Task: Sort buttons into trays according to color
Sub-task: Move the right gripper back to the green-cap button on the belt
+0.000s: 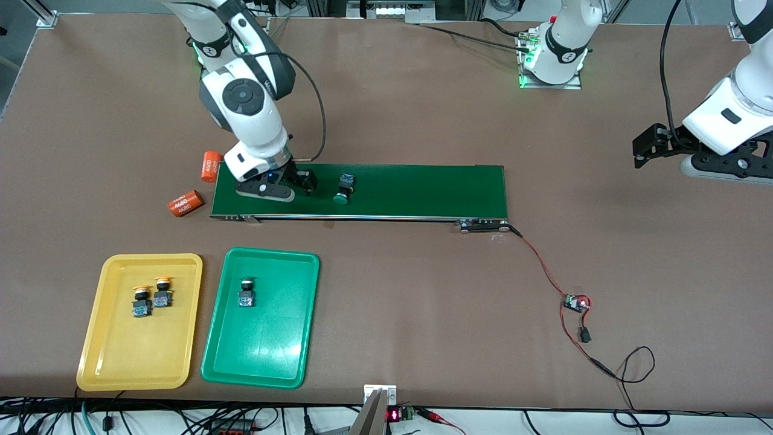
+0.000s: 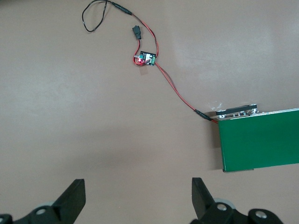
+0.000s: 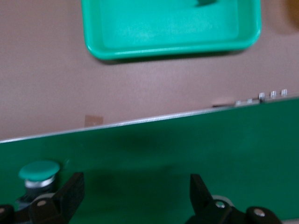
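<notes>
Green-capped button point(image 1: 345, 188) on the conveyor belt point(image 1: 423, 190) stands unobstructed, the right gripper point(image 1: 306, 181) just beside it. Two orange cylinders point(image 1: 199, 184) crowd the belt's end. Green tray point(image 1: 296, 338) mostly bare.

Two white arms, black at the joints.
Green lights glow at both bases; a black cable loops off the right arm point(image 1: 241, 90), and black two-finger grippers.

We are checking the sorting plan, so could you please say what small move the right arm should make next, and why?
Probably shift the right pincer, open over the conveyor belt, sideways to straddle the green-capped button lying beside it. That button is the only one outside a tray, and the green tray holds just one. The left pincer waits open.
</notes>
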`<state>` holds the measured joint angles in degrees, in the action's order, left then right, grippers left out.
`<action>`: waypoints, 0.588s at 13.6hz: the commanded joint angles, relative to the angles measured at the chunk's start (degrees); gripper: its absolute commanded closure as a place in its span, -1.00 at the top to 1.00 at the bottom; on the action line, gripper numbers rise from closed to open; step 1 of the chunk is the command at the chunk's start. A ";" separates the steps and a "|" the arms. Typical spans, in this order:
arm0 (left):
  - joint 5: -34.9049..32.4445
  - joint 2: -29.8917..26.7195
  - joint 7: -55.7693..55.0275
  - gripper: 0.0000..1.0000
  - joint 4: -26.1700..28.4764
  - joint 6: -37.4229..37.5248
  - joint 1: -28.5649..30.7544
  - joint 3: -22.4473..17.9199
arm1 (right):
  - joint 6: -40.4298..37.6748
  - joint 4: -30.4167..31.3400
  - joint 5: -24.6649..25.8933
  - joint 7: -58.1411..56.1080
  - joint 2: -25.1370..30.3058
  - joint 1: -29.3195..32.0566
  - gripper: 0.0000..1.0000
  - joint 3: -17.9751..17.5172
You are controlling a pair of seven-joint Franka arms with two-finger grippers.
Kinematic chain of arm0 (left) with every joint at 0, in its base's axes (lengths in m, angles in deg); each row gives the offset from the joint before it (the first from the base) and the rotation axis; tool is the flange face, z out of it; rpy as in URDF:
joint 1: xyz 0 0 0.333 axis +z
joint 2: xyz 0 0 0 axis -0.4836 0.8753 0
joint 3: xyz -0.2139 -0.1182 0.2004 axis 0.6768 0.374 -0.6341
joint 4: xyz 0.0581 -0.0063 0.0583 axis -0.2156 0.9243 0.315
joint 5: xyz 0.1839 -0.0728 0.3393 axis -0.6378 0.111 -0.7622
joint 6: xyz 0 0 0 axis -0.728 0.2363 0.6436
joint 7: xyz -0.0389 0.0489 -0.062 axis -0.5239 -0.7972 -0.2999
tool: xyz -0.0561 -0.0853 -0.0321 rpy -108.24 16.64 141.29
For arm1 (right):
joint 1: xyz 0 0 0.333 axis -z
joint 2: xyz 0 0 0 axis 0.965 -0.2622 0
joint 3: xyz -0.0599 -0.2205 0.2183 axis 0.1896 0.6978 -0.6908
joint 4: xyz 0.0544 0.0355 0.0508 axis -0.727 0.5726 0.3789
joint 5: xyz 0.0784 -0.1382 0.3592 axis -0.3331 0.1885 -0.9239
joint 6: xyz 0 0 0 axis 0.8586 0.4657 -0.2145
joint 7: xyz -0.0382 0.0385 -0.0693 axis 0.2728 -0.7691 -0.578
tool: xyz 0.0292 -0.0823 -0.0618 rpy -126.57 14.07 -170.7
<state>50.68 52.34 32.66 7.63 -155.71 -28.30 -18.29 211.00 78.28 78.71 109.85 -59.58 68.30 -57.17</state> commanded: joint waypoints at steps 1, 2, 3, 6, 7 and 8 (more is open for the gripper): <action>0.13 -0.11 0.78 1.00 -1.06 1.30 -0.09 -0.04 | 0.61 1.48 -0.76 6.09 1.23 1.31 1.00 -3.25; 0.13 -0.11 0.78 1.00 -1.06 1.38 -0.09 -0.04 | 0.79 1.39 -0.84 7.85 1.06 1.31 1.00 -3.44; 0.22 -0.11 0.78 1.00 -1.06 1.38 -0.09 -0.04 | 1.23 1.39 -1.28 8.91 0.79 1.23 1.00 -3.79; 0.22 -0.19 0.87 1.00 -1.06 1.38 -0.09 -0.04 | 1.67 0.17 -2.08 10.68 -1.66 0.00 1.00 -3.88; 0.22 -0.20 0.87 1.00 -1.06 1.38 -0.09 -0.04 | 1.67 -0.10 -1.46 9.72 -2.45 -0.96 1.00 -3.88; 0.22 -0.20 0.87 1.00 -1.06 1.47 -0.09 -0.12 | 1.93 -0.28 0.02 8.15 -3.24 -1.49 1.00 -3.88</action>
<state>50.68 52.34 32.66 7.63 -155.54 -28.30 -18.29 212.02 78.72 77.62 118.97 -60.87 67.83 -60.63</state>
